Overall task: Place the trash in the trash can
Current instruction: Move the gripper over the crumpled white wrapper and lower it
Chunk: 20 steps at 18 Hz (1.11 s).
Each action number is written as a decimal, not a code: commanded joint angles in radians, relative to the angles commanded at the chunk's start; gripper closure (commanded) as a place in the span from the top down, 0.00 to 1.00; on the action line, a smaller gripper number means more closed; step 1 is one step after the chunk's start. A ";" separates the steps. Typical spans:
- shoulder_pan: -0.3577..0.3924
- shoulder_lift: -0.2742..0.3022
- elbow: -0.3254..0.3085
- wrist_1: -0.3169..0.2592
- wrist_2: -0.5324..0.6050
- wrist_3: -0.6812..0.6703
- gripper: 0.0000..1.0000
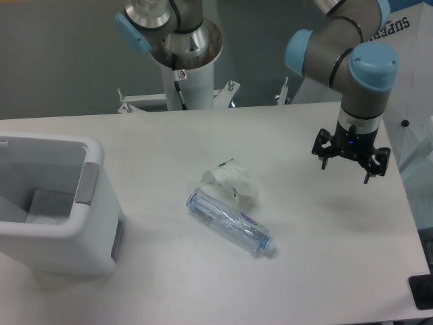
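Note:
A crumpled white paper wrapper (231, 181) with small green marks lies near the middle of the table. Touching its front edge is a clear crushed plastic bottle (229, 221) with a bluish label, lying on its side with its cap toward the front right. The white trash can (49, 203) stands at the left edge, with only a grey patch visible on its floor. My gripper (350, 159) hangs above the table at the right, well apart from both trash items, its fingers spread open with nothing between them.
The arm's white base column (183, 74) rises behind the table's far edge. A dark object (422, 291) sits past the table's front right corner. The table's right edge runs just beyond the gripper.

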 joint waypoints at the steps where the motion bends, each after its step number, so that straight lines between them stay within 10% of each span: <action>1: 0.000 0.003 -0.003 0.000 0.000 -0.005 1.00; 20: -0.135 0.044 -0.143 0.021 -0.015 -0.121 1.00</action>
